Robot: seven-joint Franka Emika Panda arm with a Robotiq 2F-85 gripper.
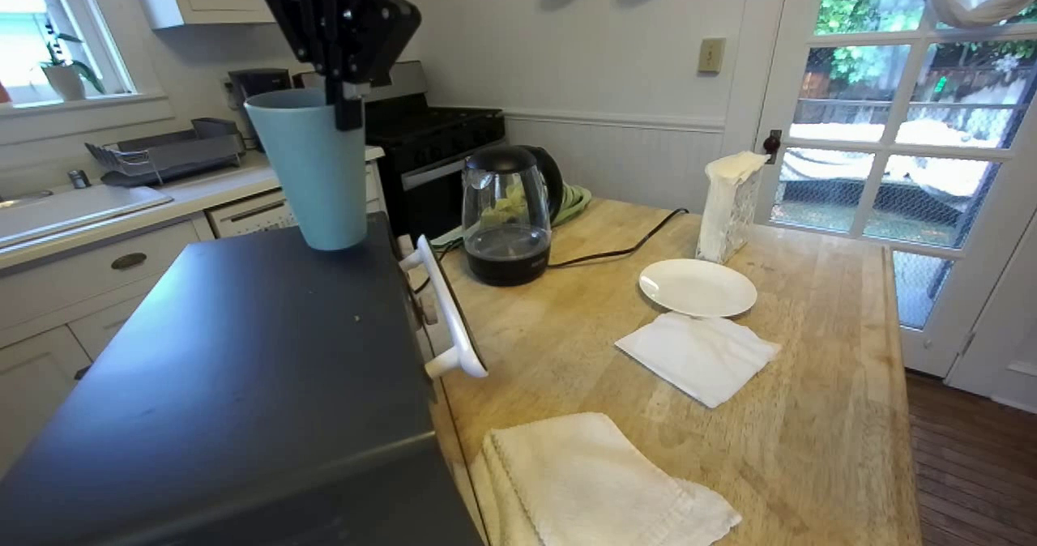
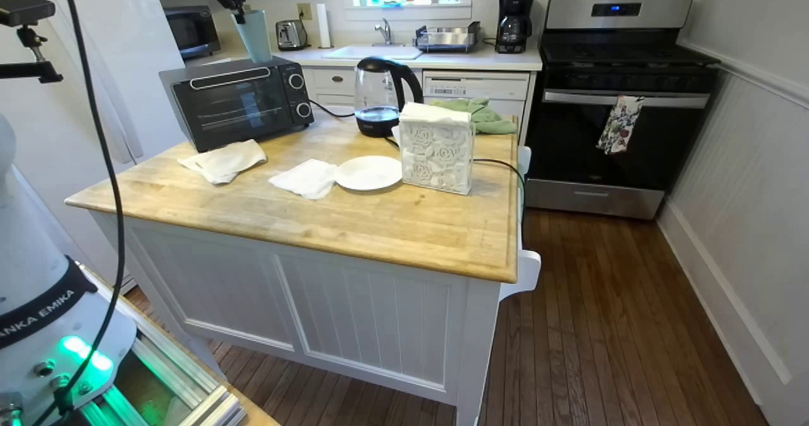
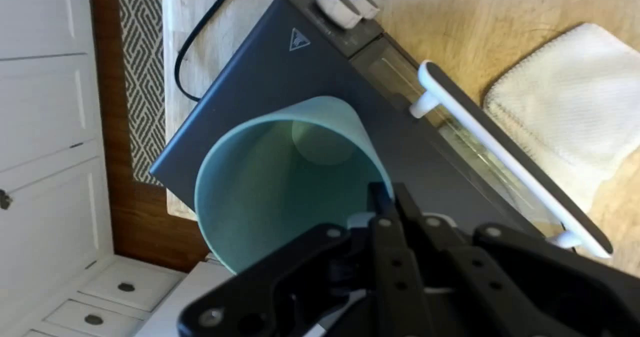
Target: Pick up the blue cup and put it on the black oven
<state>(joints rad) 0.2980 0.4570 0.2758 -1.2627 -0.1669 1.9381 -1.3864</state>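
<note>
The blue cup (image 1: 318, 177) is a pale teal tumbler, slightly tilted, at the far end of the black oven's flat top (image 1: 267, 351). It also shows in an exterior view (image 2: 256, 36) and in the wrist view (image 3: 240, 192). My gripper (image 1: 344, 113) is shut on the cup's rim, with one finger inside and one outside, as the wrist view shows (image 3: 391, 189). The cup's base is at or just above the oven top; I cannot tell whether it touches. The oven (image 2: 237, 107) stands on a wooden island, its door handle facing the tabletop.
A glass kettle (image 1: 506, 218) stands beside the oven's knob end. A white plate (image 1: 698, 288), a napkin (image 1: 701, 356), a folded cloth (image 1: 599, 481) and a napkin holder (image 2: 436, 151) are on the island (image 2: 303, 224). The white oven handle (image 1: 450, 311) sticks out in front.
</note>
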